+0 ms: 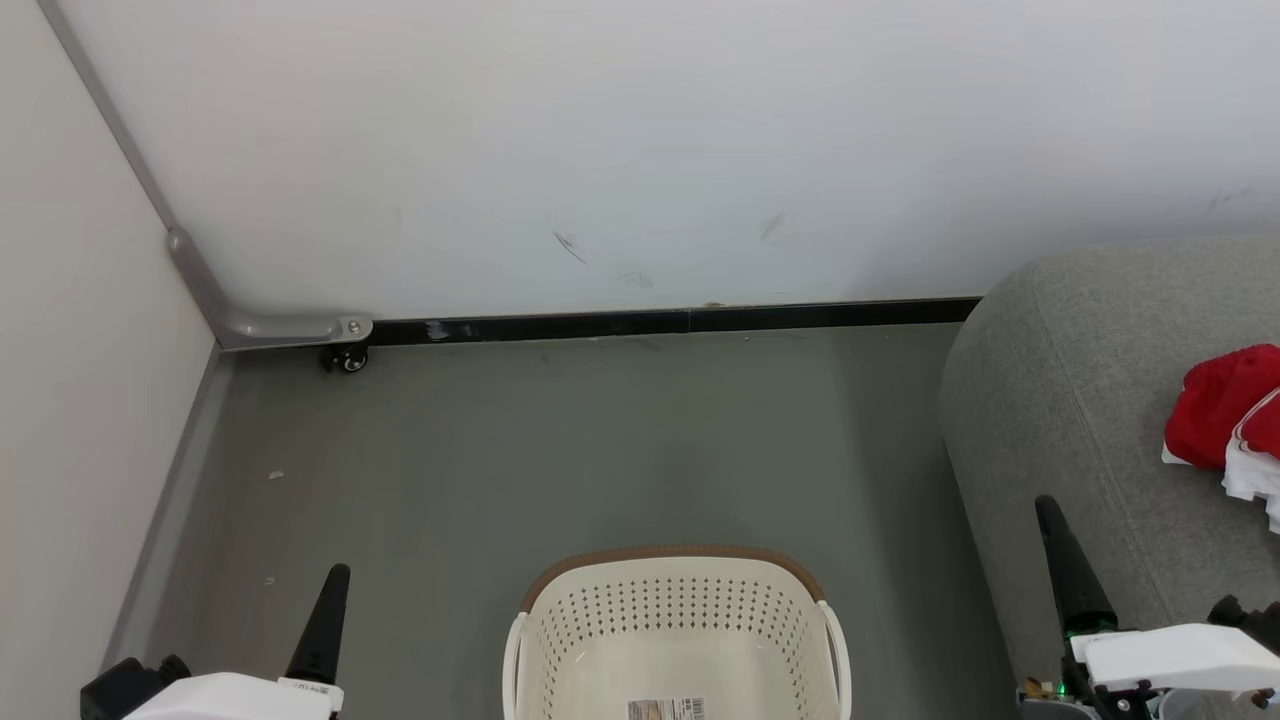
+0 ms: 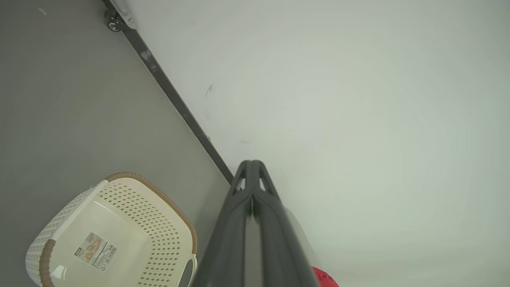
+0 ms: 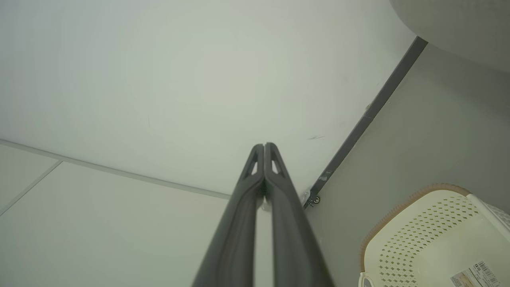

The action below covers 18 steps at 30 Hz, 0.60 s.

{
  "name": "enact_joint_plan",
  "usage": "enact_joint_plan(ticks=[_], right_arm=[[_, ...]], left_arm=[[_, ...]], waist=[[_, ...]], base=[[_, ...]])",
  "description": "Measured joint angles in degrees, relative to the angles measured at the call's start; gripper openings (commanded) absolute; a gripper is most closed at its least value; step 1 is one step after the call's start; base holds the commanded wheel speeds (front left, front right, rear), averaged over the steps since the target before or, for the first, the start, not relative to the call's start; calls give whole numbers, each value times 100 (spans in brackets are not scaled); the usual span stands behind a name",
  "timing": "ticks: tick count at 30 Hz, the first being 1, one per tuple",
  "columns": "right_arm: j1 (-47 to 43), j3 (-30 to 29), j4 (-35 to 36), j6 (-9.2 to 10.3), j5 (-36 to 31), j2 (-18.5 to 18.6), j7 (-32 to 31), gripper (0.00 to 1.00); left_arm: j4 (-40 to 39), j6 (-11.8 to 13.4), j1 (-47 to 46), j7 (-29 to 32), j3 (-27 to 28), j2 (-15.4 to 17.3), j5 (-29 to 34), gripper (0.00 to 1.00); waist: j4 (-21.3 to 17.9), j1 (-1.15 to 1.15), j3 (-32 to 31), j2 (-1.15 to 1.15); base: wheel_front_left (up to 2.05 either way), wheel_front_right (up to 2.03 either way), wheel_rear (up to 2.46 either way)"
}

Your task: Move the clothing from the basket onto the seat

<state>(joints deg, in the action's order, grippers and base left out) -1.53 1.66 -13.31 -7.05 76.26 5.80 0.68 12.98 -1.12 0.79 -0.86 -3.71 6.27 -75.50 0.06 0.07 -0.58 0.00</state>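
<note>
The clothing (image 1: 1222, 400) is lying on the seat (image 1: 1080, 400), the basket (image 1: 670, 605) is sitting bare on the floor (image 1: 600, 450), the task is looking done, and the left gripper (image 1: 340, 573) and right gripper (image 1: 1045, 505) are hanging pinched closed, holding nothing.

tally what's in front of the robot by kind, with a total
basket: 1, empty
sofa: 1
clothing heap, red and white, on the sofa: 1 (garments in it cannot be counted)
grippers: 2, left gripper and right gripper, both shut
total: 5
</note>
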Motion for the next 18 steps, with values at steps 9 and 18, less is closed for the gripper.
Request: enact_joint_plan(ticks=[9, 18], right_arm=[[178, -97, -25, 0, 771, 37, -18, 0], [335, -151, -58, 0, 1540, 91, -69, 0]], left_arm=[[52, -198, -131, 163, 187, -88, -690, 0], [110, -389, -246, 337, 376, -136, -1379, 0]], waist=[[-3, -2, 33, 0], [-5, -3, 60, 0]], base=[[0, 0, 0], [0, 0, 0]])
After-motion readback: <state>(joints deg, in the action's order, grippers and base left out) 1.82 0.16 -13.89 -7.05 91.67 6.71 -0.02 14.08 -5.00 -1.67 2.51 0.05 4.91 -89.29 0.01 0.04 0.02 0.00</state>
